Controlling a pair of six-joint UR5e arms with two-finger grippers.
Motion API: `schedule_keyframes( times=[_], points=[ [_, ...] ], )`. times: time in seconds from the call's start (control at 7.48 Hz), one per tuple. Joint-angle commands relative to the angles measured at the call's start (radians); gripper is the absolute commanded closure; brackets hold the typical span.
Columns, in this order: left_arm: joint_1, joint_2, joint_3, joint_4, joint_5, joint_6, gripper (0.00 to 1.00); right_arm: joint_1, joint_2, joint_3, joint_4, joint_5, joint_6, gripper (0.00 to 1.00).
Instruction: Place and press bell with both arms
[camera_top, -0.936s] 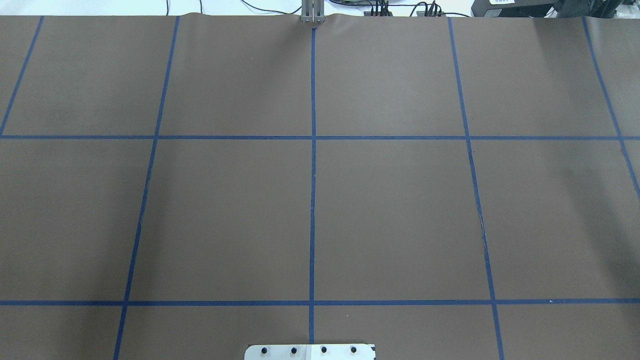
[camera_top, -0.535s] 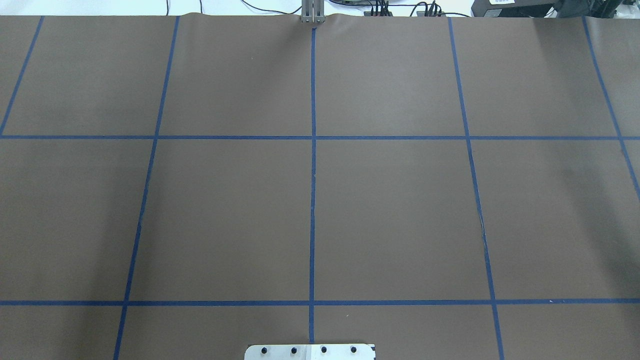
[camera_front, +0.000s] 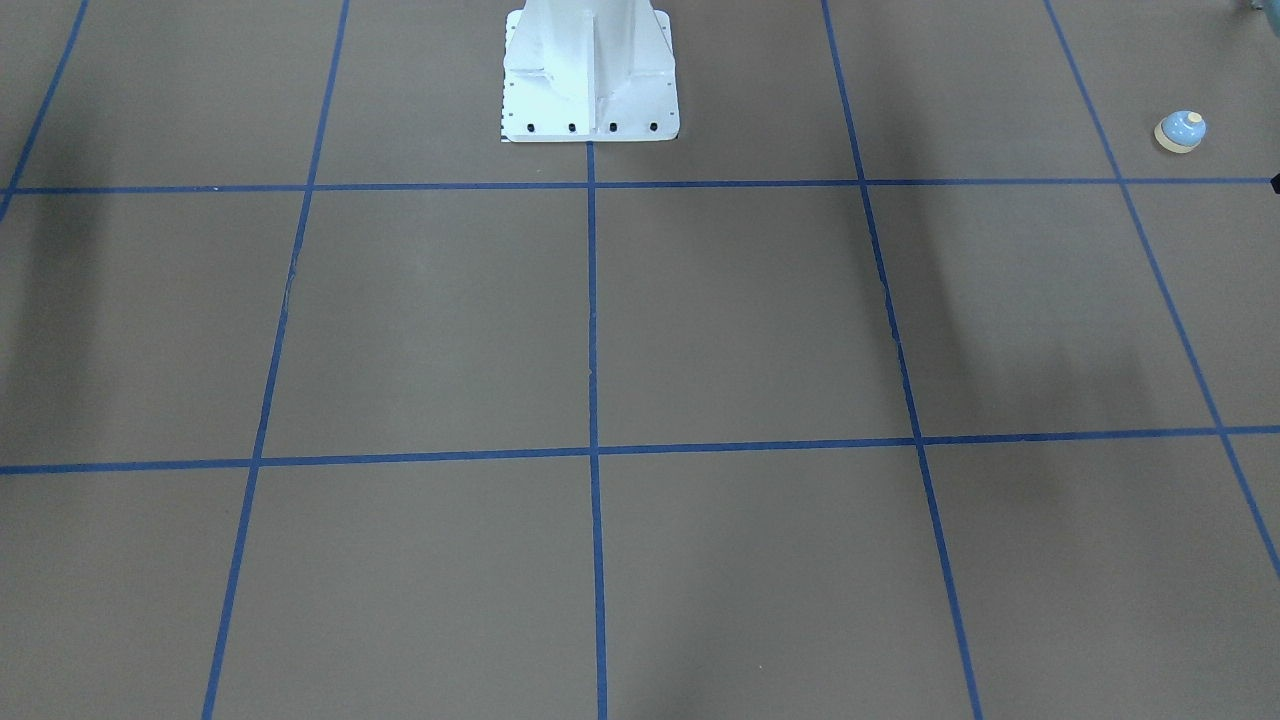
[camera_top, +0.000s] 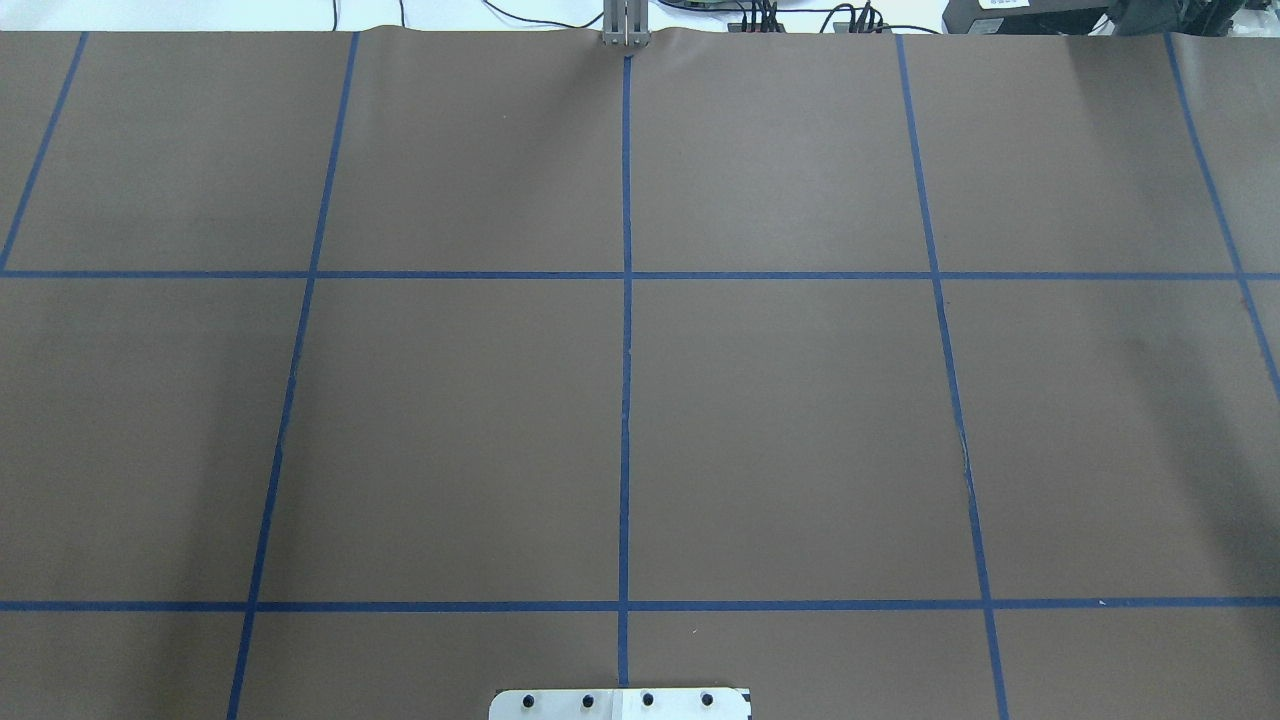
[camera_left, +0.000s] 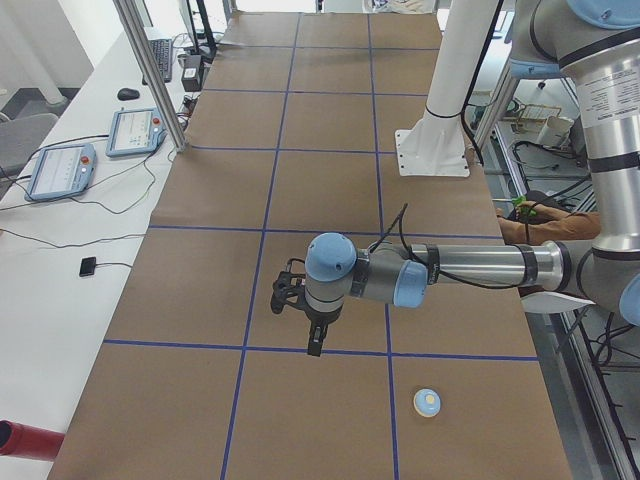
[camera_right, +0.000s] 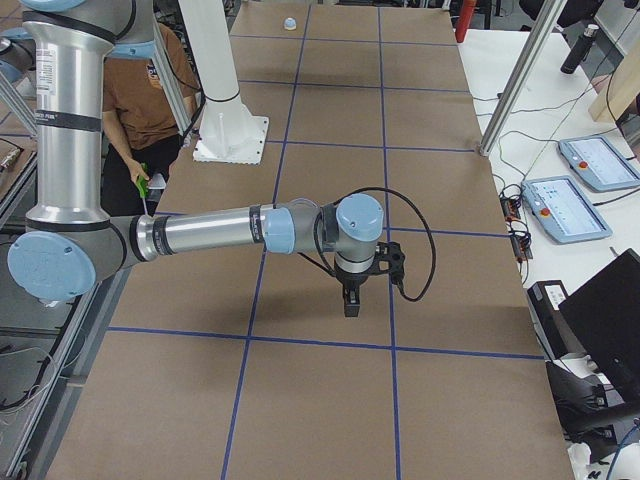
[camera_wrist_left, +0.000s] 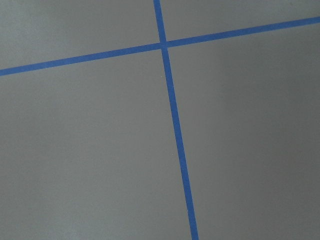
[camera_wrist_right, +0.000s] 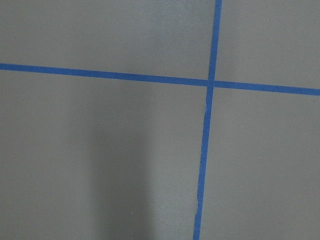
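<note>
The bell (camera_front: 1181, 131) is sitting upright on the brown surface (camera_top: 800, 400), cream button up, at the end on my left and in the row of squares nearest my white pedestal (camera_front: 590, 70).

I am reaching my left arm (camera_left: 470, 268) out level over the surface, and my left claw (camera_left: 314, 348) is hanging from it, pointing straight down above a blue tape line (camera_left: 300, 349). From the camera at that end, the bell (camera_left: 428, 402) is lying apart from this claw, in the square beyond the line toward the end of the surface, and further toward my base side. The claw is touching nothing. I cannot tell how far its fingers are parted.

My right arm (camera_right: 200, 232) is stretching out in the same way over the other half, with my right claw (camera_right: 350, 306) pointing down and hanging clear of the surface. The bell (camera_right: 289, 23) is lying well apart from it, at the far end. I cannot tell this claw's opening either.

Both wrist cameras are showing only brown surface and crossing tape lines (camera_wrist_left: 172, 120).
</note>
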Motion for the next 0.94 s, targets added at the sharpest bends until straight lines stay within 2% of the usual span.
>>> schedule_keyframes(
  times=[0.0,0.4,0.54,0.8],
  points=[
    [0.001,0.007,0.005,0.001,0.000,-0.009,0.00,0.000,0.001,0.002,0.001,0.002,0.001,0.00],
    [0.016,0.080,0.006,-0.077,0.003,-0.025,0.00,0.000,0.003,0.005,0.001,0.004,-0.001,0.00],
    [0.015,0.146,0.011,-0.096,0.003,-0.034,0.00,0.000,0.003,0.003,0.001,0.004,0.001,0.00],
    [0.030,0.200,0.040,-0.088,0.000,-0.048,0.00,0.000,0.003,0.005,0.001,0.007,-0.001,0.00]
  ],
)
